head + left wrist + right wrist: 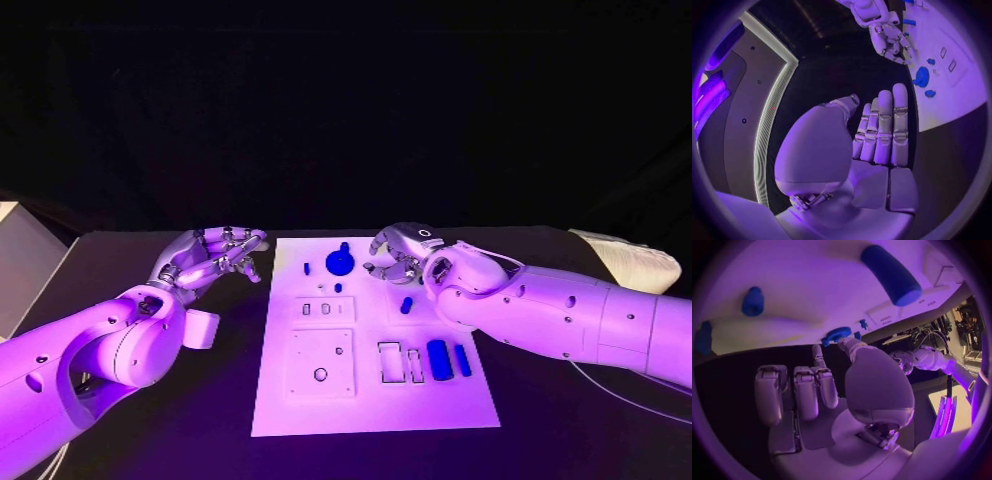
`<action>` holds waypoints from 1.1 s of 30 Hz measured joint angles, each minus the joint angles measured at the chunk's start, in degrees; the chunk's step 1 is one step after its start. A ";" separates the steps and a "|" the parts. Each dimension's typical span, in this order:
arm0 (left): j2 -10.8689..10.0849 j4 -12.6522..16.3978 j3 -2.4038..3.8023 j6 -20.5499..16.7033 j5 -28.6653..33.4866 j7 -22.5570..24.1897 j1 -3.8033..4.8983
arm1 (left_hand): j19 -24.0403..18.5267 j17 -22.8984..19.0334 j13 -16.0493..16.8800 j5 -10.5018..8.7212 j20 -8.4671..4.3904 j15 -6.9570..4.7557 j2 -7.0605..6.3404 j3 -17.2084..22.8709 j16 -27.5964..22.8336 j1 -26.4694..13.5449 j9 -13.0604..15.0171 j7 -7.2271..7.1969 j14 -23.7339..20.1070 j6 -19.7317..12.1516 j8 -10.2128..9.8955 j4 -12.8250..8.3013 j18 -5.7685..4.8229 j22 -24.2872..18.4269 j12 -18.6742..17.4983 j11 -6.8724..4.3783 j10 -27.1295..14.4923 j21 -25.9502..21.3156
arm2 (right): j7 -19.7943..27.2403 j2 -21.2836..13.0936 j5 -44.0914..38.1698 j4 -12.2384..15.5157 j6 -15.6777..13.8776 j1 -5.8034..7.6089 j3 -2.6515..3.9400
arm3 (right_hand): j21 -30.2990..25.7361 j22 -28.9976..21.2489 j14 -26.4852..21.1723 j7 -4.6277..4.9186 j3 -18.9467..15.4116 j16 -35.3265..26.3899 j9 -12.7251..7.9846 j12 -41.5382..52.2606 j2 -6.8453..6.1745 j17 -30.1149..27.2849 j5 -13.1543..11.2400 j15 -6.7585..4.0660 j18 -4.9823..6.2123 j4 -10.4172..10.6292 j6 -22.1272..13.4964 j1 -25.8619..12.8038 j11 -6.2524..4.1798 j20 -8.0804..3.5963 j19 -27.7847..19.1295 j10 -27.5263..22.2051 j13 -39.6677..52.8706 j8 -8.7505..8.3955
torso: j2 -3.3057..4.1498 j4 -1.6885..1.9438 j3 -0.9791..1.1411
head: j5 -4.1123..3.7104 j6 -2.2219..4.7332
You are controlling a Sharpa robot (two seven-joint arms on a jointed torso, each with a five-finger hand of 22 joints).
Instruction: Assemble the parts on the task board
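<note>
White task board (368,400) mid-table. Blue parts: round one (340,263) at far end, long ones (440,359) near-right. Left hand (216,255) off board's left edge, empty, fingers apart. Right hand (404,255) over far-right board, fingers curled in, holding nothing.

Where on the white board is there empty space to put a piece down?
The task board is bare along its near edge, below the square recessed plate and the long blue parts. Its far end is crowded: round blue part, with the right hand above it.

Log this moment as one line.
left hand: open, beside white task board | right hand: nearly closed, over board | round blue part: on board
</note>
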 measured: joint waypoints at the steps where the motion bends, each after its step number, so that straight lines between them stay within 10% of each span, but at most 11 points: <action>1: -0.02 0.00 0.00 0.00 0.00 0.00 -0.01 | 0.00 0.00 0.00 0.00 0.00 0.00 0.00 0.00 0.00 0.00 0.00 0.00 0.00 0.00 0.00 0.00 0.00 0.00 0.00 0.00 0.00 0.00 | 0.21 -0.75 0.16 0.51 -0.64 0.06 0.10 | 0.00 0.00 0.00 0.00 0.24 0.00 0.00 0.00 -0.47 0.00 0.00 0.00 0.00 -0.23 0.00 0.47 0.00 0.00 0.00 0.00 0.00 0.00 | -0.01 -0.02 0.00 | -0.02 0.04; 13: -0.13 -0.28 0.00 -0.01 0.00 0.02 -0.30 | -0.42 -0.01 0.00 0.00 -0.01 0.20 0.00 0.16 0.00 0.00 0.06 0.20 -0.20 -0.20 -0.21 -0.16 0.00 0.12 0.00 0.00 0.00 0.00 | 9.21 -9.35 9.27 1.70 -2.83 1.54 0.62 | -0.92 -0.01 0.00 0.17 2.01 0.00 0.12 0.00 -3.62 0.00 -15.46 0.00 0.00 -5.85 0.19 12.58 0.00 0.00 0.00 0.00 0.00 0.00 | -0.24 -0.56 0.35 | -0.45 0.59; 24: 0.02 -0.38 0.00 0.04 -0.03 0.06 -0.72 | -0.41 -0.01 0.00 0.00 -0.01 0.20 0.00 0.16 0.00 0.00 0.05 0.20 -0.20 -0.20 -0.21 -0.16 0.00 0.19 0.00 0.00 0.00 0.00 | 15.29 -12.33 13.77 -3.52 2.28 1.64 0.61 | -0.92 0.03 0.00 0.41 0.43 0.00 -0.18 0.00 -4.23 0.00 -16.45 0.00 0.01 -7.43 -0.70 15.71 0.00 0.00 0.00 0.00 0.00 -0.46 | -0.27 -0.79 0.75 | -0.93 0.81; 33: 0.08 -0.53 0.00 0.10 -0.23 0.07 -0.97 | -0.41 -0.01 0.00 0.00 -0.01 0.20 0.00 0.16 0.00 0.00 0.05 0.20 -0.20 -0.20 -0.21 -0.16 0.01 0.18 0.00 0.00 0.00 0.00 | 17.03 -12.94 14.53 -4.82 5.75 1.64 0.58 | -0.70 0.03 0.00 0.49 -0.21 0.00 -0.34 0.00 -4.43 0.00 -16.45 0.00 0.00 -7.24 -1.18 15.91 0.00 0.00 0.00 0.00 0.00 -0.89 | -0.21 -0.62 0.68 | -1.24 0.32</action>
